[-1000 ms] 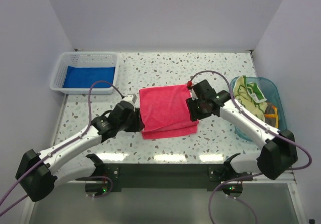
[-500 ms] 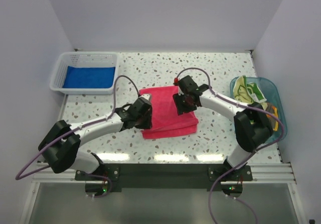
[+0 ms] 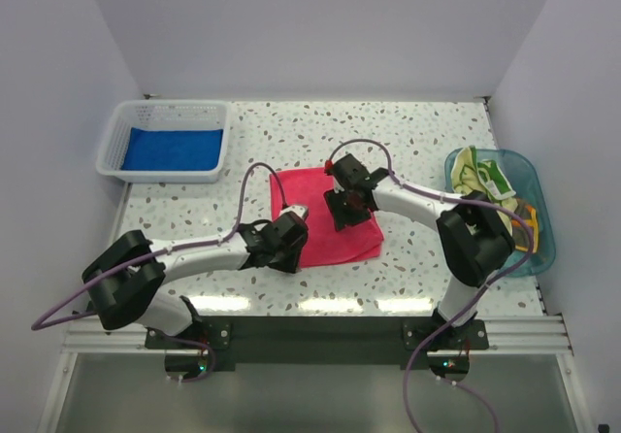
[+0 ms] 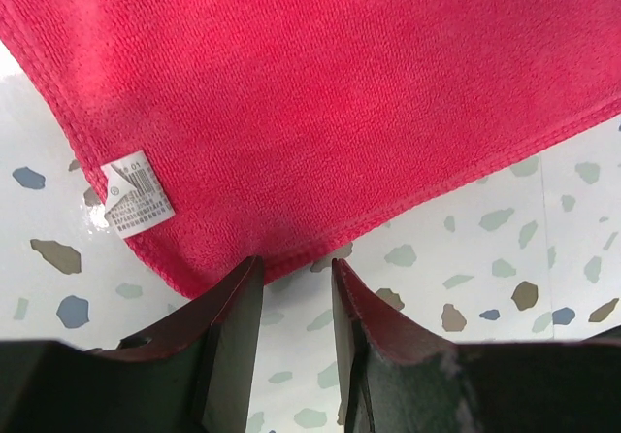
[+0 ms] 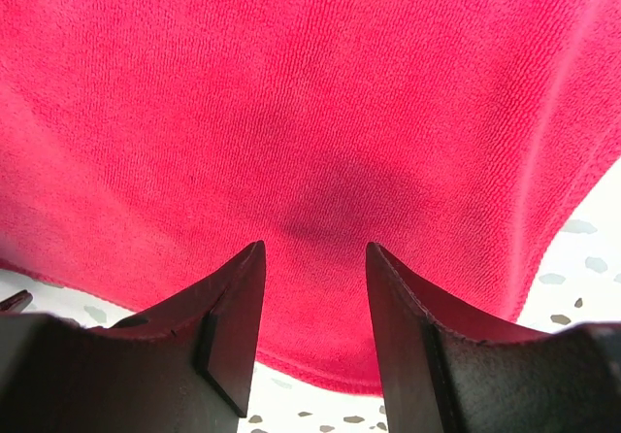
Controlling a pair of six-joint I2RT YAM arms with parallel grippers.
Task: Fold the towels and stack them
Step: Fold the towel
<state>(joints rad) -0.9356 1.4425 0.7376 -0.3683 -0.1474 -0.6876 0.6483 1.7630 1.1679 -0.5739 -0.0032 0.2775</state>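
Note:
The pink towel (image 3: pixel 340 234) lies folded flat on the table's middle. My left gripper (image 3: pixel 294 236) is at its near-left edge. In the left wrist view the left gripper (image 4: pixel 291 270) is open a narrow gap, with nothing between the fingers, its tips at the towel's hem (image 4: pixel 320 249) near a white label (image 4: pixel 136 192). My right gripper (image 3: pixel 345 206) is over the towel's right middle part, and in the right wrist view the right gripper (image 5: pixel 312 250) is open above the pink cloth (image 5: pixel 320 93). The blue towel (image 3: pixel 173 149) lies in the basket. The green and yellow towel (image 3: pixel 478 179) and the dark grey towel (image 3: pixel 525 221) lie in the tub.
A white slotted basket (image 3: pixel 114 140) stands at the far left. A clear blue tub (image 3: pixel 529 176) stands at the right edge. Purple cables loop above both arms. White walls close in the table on three sides.
My right gripper has moved left from the towel's right edge onto the towel. My left gripper has moved right and nearer, to the towel's near-left edge. The towel lies about where it was.

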